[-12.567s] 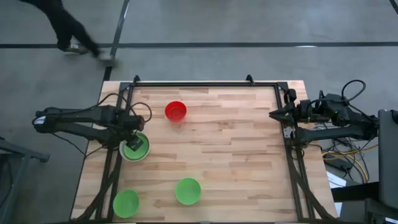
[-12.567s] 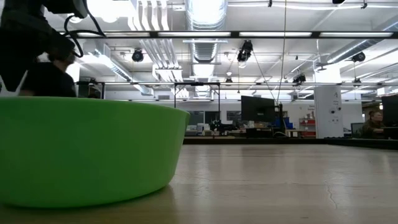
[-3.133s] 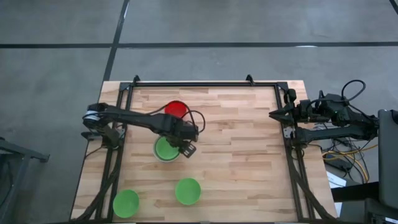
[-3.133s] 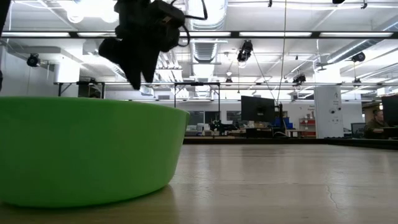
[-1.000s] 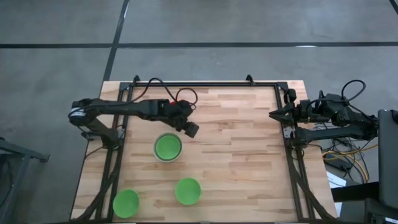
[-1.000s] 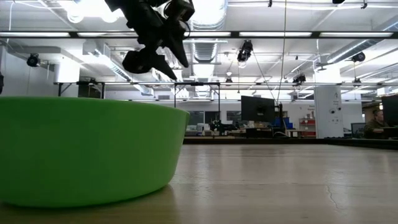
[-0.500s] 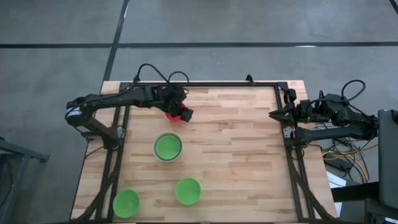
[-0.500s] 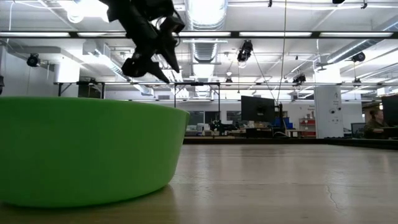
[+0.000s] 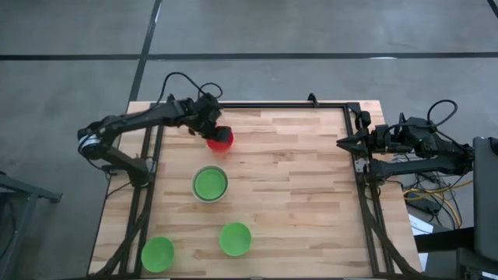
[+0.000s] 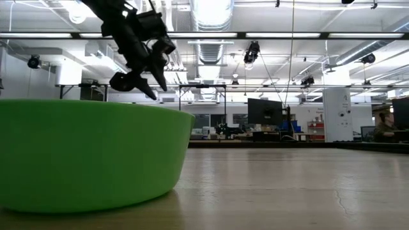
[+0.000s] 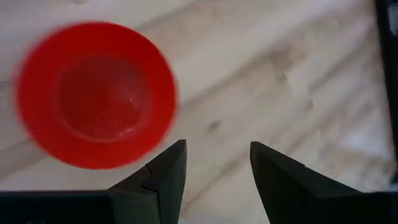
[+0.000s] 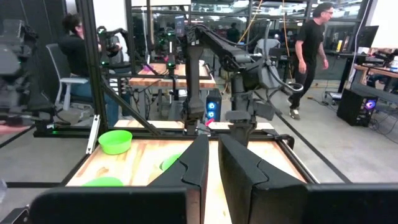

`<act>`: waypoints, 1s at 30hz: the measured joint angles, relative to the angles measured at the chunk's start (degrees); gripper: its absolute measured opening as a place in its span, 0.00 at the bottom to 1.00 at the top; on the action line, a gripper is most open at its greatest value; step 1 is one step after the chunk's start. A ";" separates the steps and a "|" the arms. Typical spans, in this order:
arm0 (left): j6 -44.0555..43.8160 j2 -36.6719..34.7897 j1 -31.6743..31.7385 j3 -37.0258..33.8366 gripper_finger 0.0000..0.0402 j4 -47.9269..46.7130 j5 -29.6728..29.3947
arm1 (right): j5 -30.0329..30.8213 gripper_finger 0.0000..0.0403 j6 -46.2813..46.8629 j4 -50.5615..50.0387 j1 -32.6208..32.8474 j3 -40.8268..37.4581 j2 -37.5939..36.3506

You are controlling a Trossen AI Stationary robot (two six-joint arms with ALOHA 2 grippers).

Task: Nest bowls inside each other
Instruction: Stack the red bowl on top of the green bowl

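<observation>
Wooden table (image 9: pixel 296 179) in open workshop; desks, monitors, people beyond. Red bowl (image 9: pixel 220 140) near far edge toward left corner, alone, so likely next pick. Left gripper (image 9: pixel 208 118) hangs above red bowl's far-left side, fingers wide, empty, rim apparently not yet between them. Green bowl nested in pale bowl (image 9: pixel 209 184) left of centre: stack to receive others. Two loose green bowls (image 9: pixel 235 238) near front edge. Right gripper (image 9: pixel 343 143) waits off right edge, fingers narrow, empty.
</observation>
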 joint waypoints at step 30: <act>-11.97 0.15 6.57 -1.47 0.45 -10.54 -10.74 | 0.00 0.08 0.00 0.00 -0.02 0.02 0.00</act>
